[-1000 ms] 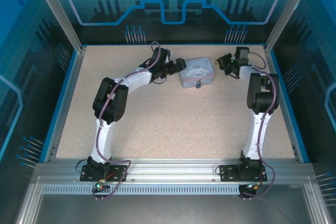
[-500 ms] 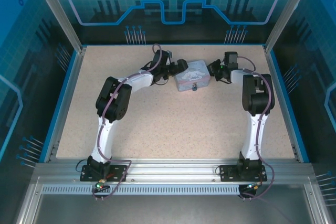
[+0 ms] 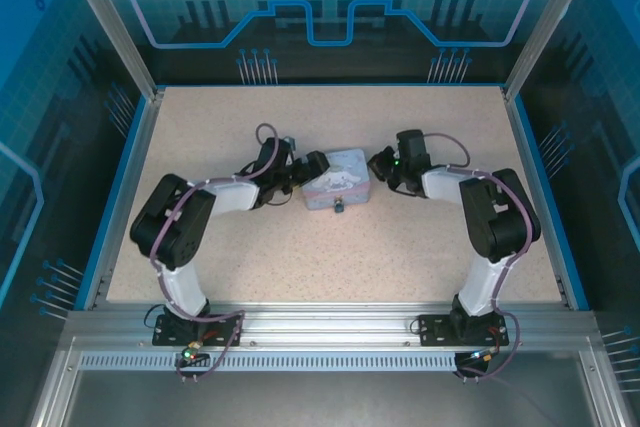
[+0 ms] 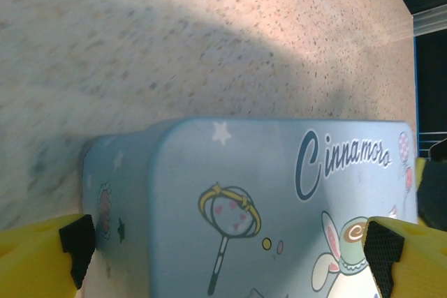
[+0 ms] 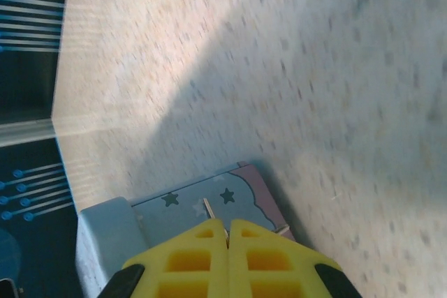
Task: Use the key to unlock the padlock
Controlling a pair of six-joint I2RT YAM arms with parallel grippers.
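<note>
The tin [image 4: 279, 200] at the spread left end effector [image 4: 230, 246] reads "Cinnamoro".

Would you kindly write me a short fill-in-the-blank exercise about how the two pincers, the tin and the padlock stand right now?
1. The left pincer stands ___, with one yellow finger by one end of the tin and the other over its lid.
2. The right pincer is ___, with a thin metal sliver, apparently the key, poking out between its tips.
3. In the top view the padlock hangs on the tin's ___ side, not its far side.

Missing words: open; shut; near
</note>
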